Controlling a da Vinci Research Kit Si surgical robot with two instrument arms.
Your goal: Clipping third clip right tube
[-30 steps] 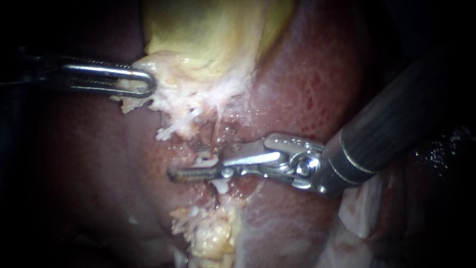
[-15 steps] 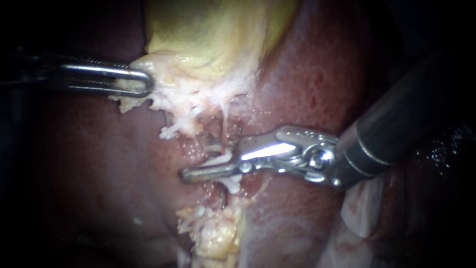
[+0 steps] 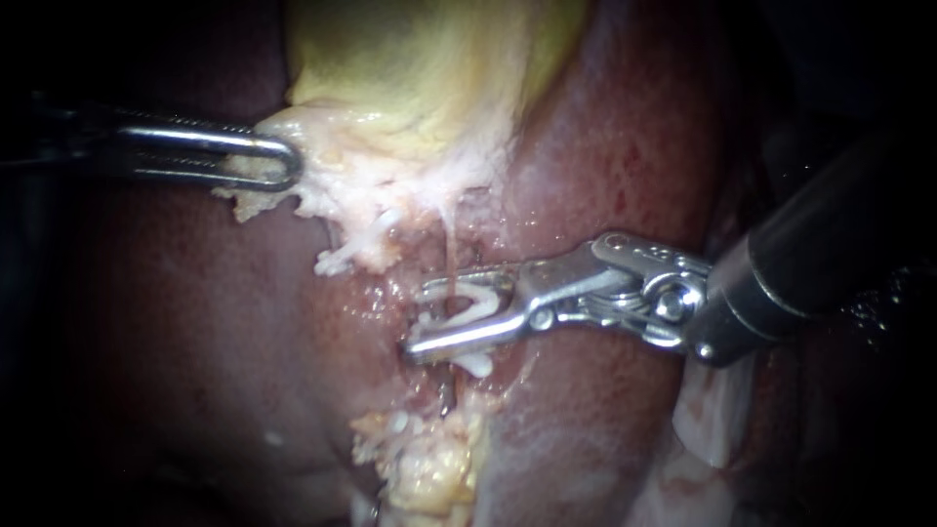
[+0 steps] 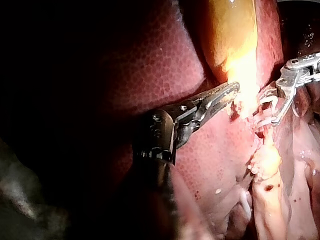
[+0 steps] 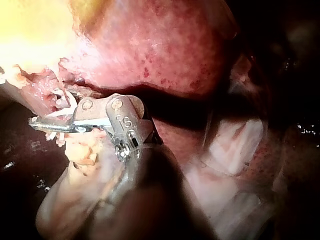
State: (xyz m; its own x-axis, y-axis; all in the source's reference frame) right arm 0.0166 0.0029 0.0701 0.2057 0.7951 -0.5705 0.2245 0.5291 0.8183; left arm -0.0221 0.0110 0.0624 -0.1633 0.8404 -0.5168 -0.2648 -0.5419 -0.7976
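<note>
The task looked close to its end. The right instrument [image 3: 420,319], a slim metal shaft with two small steel jaws, had those jaws spread across the thin pale tube [image 3: 452,244] that ran down from the yellow-green gallbladder [image 3: 420,68]. A curved white clip [image 3: 480,303] lay in the gap between them, at the place where the tube met them. Whether the clip touched both jaws could not be told, but it was still open, so what seemed left was to seat it round the tube, squeeze the jaws shut to close it and draw the jaws clear. A white scrap just under the lower jaw may have been another clip, and the clips already placed could not be counted. The left instrument [image 3: 278,161], with looped steel jaws, pinched the whitish ragged tissue [image 3: 371,205] at the gallbladder's lower end and held it up and aside, well apart from the right instrument. Room was tight around the jaws. The ragged fringe hung just above, a yellowish fatty lump [image 3: 420,468] sat near below, and the dark red liver [image 3: 605,146] lay close behind, with the lower jaw's tip near its surface. The freest path appeared to be back along the right shaft's own line, where nothing crossed it. Sideways or downward travel would likely have snagged the tube or the clip.
</note>
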